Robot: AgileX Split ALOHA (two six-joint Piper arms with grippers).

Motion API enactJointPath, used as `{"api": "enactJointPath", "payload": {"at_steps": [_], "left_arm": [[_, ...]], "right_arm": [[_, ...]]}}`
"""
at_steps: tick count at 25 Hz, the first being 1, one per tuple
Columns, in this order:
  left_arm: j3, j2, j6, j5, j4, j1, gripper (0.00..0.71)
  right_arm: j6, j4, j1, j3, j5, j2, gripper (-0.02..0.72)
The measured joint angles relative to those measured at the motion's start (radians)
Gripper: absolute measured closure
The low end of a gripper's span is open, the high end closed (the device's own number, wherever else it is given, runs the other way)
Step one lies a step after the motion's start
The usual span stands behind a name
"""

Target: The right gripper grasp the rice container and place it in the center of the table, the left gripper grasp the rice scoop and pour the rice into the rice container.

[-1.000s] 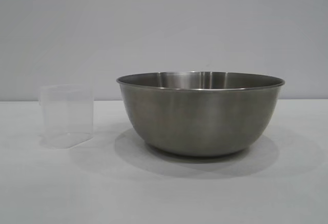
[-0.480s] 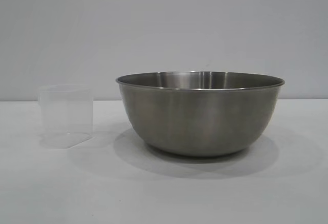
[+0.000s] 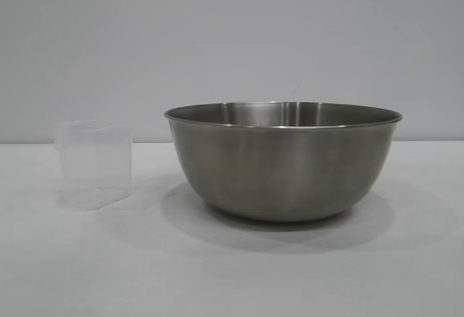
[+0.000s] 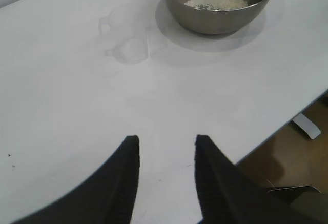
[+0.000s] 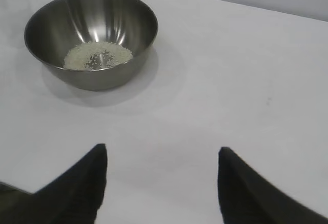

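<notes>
1. Right now I see the rice container [image 3: 283, 161] standing upright on the table [image 3: 232, 273]; I take it as my landmark.
2. Inside the rice container, the rice [image 5: 97, 56] lies as a thin patch on the bottom, also seen from my left wrist [image 4: 215, 0].
3. Beside the rice container, a little apart from its wall, the rice scoop [image 3: 94, 163] stands upright on the table and looks empty.
4. My left gripper [image 4: 166, 147] hovers above bare table, well away from the rice container and scoop, fingers parted with nothing between them.
5. My right gripper [image 5: 163, 157] likewise hangs back from the rice container, fingers spread wide and empty.
6. I can read no brand, label or measuring marks on the rice scoop or rice container.
</notes>
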Motion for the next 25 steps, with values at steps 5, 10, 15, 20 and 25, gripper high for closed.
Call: {"api": "enactJointPath", "payload": {"at_steps": [5, 10, 15, 20, 25], "left_arm": [[0.0, 0.0, 0.0, 0.0, 0.0, 0.064, 0.508], [0.0, 0.0, 0.0, 0.0, 0.0, 0.124, 0.508], [0.0, 0.0, 0.0, 0.0, 0.0, 0.183, 0.508], [0.0, 0.0, 0.0, 0.0, 0.0, 0.208, 0.508], [0.0, 0.0, 0.0, 0.0, 0.0, 0.209, 0.508]], "right_arm": [[0.0, 0.0, -0.118, 0.0, 0.0, 0.0, 0.305], [0.0, 0.0, -0.194, 0.0, 0.0, 0.0, 0.305], [0.0, 0.0, -0.236, 0.0, 0.0, 0.0, 0.305], [0.0, 0.0, -0.269, 0.0, 0.0, 0.0, 0.305], [0.0, 0.002, -0.271, 0.0, 0.0, 0.0, 0.305]]}}
